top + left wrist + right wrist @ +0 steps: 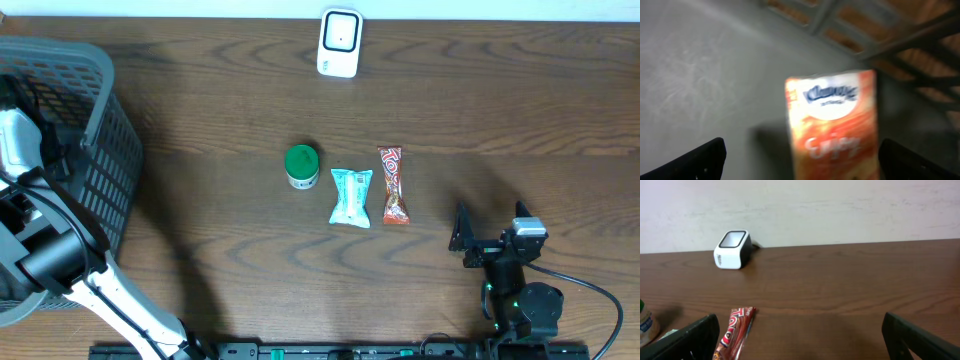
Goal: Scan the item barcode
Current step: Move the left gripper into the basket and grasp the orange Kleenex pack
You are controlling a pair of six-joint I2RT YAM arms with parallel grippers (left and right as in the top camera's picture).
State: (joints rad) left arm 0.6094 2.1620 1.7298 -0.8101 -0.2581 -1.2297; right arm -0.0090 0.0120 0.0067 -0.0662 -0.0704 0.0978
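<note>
The left fingers (702, 162) hang spread and empty inside the grey basket (100, 170) at the left end of the desk (500, 100). They are poised above an orange Kleenex tissue pack (832, 130) that lies flat on the basket floor. The pack sits between the two fingertips but nothing yet touches it, so the step in hand looks like the approach before the pick-up.

The right fingers (690, 340) are also parted and hold nothing. They hover well above the desk near the front edge of the desk, facing the white scanner (339, 42) by the far edge.

The next move likely calls for the left fingers to drop around the pack's narrow sides and close. They would then lift it over the basket wall and carry it well across the desk, turning its barcode toward the scanner window. No barcode shows on the pack's upper face, so some turning may be needed.

Only the left wrist camera shows the pack. From overhead, the arm and the basket lattice hide it.

The overhead view alone lays out the row at mid-desk: a green-capped bottle (301, 166), a teal packet (351, 196) and a red snack bar (393, 185). The right wrist view catches only the bar and the scanner's tilted window clearly.
</note>
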